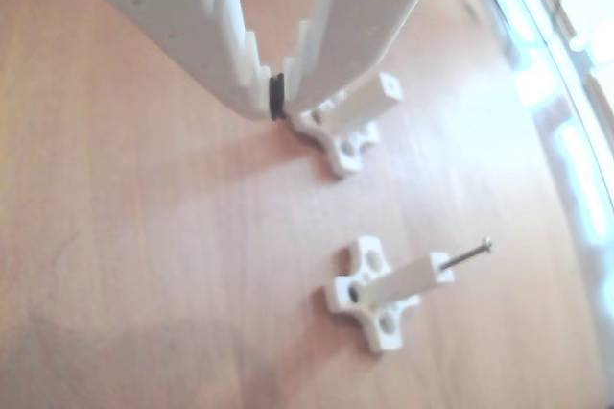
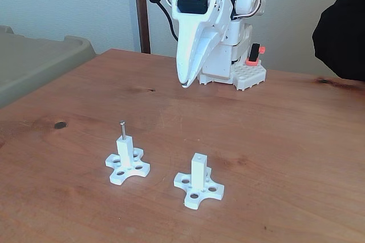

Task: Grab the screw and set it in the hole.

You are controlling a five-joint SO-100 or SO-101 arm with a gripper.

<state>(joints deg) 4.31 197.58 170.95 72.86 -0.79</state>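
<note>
The thin silver screw (image 2: pixel 122 129) stands upright in the hole on top of the left white post (image 2: pixel 125 149) in the fixed view. In the other view the screw (image 1: pixel 468 255) pokes out of the nearer post (image 1: pixel 408 279). A second white post (image 2: pixel 198 169) with a cross-shaped base stands to its right, and its small top hole (image 2: pixel 198 156) is open. This second post (image 1: pixel 369 102) lies just right of my fingertips in the other view. My white gripper (image 2: pixel 183 85) hangs shut above the table's far side, well behind both posts, holding nothing. In the other view a small black piece shows at the gripper's (image 1: pixel 274 107) tips.
The arm's base (image 2: pixel 246 75) sits at the table's far edge. A grey-green bin (image 2: pixel 40 60) stands off the table's left side. A dark sleeve (image 2: pixel 342 26) hangs over the far right corner. Bare wood (image 2: pixel 274 134) stretches between the posts and the base.
</note>
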